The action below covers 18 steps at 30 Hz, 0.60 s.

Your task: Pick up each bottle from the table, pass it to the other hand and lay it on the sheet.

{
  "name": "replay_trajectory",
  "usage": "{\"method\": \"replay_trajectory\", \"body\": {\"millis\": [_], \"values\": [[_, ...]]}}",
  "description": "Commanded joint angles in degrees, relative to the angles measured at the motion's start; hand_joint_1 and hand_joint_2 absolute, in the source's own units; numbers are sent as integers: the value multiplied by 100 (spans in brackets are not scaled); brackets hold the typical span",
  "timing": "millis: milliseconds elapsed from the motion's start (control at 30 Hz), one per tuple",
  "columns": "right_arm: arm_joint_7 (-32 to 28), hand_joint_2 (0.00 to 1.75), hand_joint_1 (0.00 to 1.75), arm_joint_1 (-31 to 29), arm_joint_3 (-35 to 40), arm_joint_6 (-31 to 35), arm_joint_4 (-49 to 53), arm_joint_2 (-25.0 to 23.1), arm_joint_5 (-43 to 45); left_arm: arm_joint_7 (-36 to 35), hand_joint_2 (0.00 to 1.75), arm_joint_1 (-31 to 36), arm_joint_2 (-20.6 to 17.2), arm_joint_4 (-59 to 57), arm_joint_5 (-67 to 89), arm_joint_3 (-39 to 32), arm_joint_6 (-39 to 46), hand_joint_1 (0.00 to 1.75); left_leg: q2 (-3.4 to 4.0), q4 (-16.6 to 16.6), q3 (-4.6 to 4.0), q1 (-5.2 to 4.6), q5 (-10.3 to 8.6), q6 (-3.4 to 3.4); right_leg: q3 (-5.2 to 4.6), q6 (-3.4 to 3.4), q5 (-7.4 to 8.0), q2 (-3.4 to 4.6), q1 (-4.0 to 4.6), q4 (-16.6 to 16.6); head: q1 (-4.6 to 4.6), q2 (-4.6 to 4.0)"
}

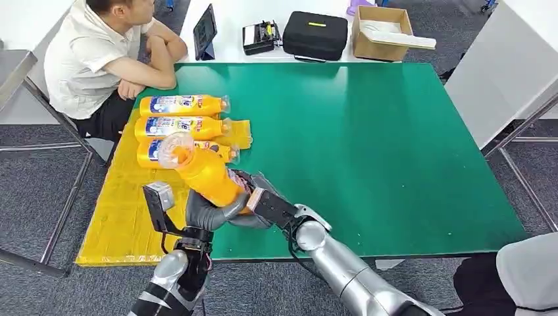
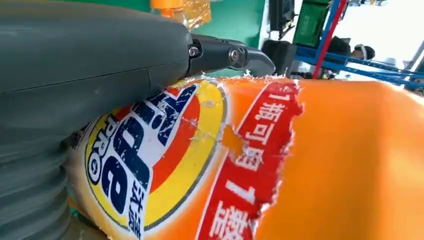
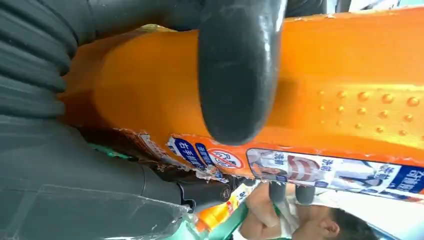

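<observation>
Low in the frame's centre-left, both the left hand [image 1: 205, 214] and right hand [image 1: 263, 201] wrap their fingers [image 3: 237, 70] round the tilted orange bottle [image 1: 204, 172] above the counter [image 1: 368, 145]; letting go mistimed could drop it onto the three bottles [image 1: 181, 125] lying on the yellow sheet [image 1: 122, 217] beyond.

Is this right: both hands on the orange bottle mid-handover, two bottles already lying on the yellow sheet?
Not quite: three bottles already lie on the yellow sheet, not two; the head view shows them side by side at its far end. The rest holds: the left hand and the right hand both grip the orange bottle above the table's near edge.
</observation>
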State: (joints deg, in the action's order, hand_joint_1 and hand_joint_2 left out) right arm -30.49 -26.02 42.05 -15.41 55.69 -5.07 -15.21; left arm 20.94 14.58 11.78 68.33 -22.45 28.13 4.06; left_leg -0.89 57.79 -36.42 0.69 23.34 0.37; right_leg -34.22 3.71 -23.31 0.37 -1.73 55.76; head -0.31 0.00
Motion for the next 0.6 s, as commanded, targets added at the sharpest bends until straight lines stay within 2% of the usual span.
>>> {"method": "replay_trajectory", "body": {"millis": [33,100,133,167,200,233,267,400,600], "values": [[-76,175,175,-130,722,24,-471,70,76,-111,175,151,-93,154,-465,-120,-546,175,5,1,21,6,10,0,24,-20,-8,-4,10,-3,0,0],[-82,175,175,-122,723,20,-490,98,72,-110,175,142,-104,161,-465,-124,-548,175,4,0,25,6,10,0,28,-20,-9,-6,10,-5,0,0],[-79,175,168,-135,710,50,-546,82,70,-116,175,124,-112,202,-468,-129,-544,175,2,-2,17,5,6,0,19,-16,-6,-6,8,-5,0,0],[-78,175,136,-137,693,86,-595,62,67,-74,175,114,-108,219,-426,-158,-473,175,4,0,28,5,12,0,30,-21,-11,-6,10,-4,0,0],[-74,175,68,-130,675,100,-608,61,77,-36,175,121,-103,214,-365,-172,-396,175,1,-2,19,3,7,0,20,-16,-7,-7,7,-4,0,0],[-65,175,9,-117,647,156,-638,48,70,-4,175,154,-85,161,-271,-196,-251,175,3,1,30,8,13,0,34,-23,-12,-8,13,-5,0,0],[19,175,0,-88,618,300,-652,20,48,24,175,170,-81,127,-179,-220,-98,175,1,-1,17,4,6,0,19,-16,-6,-7,7,-4,0,0],[69,175,0,127,561,843,-488,16,-184,226,175,105,-71,238,85,-383,388,175,-1,0,27,7,10,1,31,-23,-10,-12,12,-6,2,0],[43,175,0,542,489,1595,-186,-47,-534,154,175,-8,-55,382,49,-594,717,175,-4,-3,22,7,8,-1,25,-19,-10,-14,10,-7,0,0]]}}
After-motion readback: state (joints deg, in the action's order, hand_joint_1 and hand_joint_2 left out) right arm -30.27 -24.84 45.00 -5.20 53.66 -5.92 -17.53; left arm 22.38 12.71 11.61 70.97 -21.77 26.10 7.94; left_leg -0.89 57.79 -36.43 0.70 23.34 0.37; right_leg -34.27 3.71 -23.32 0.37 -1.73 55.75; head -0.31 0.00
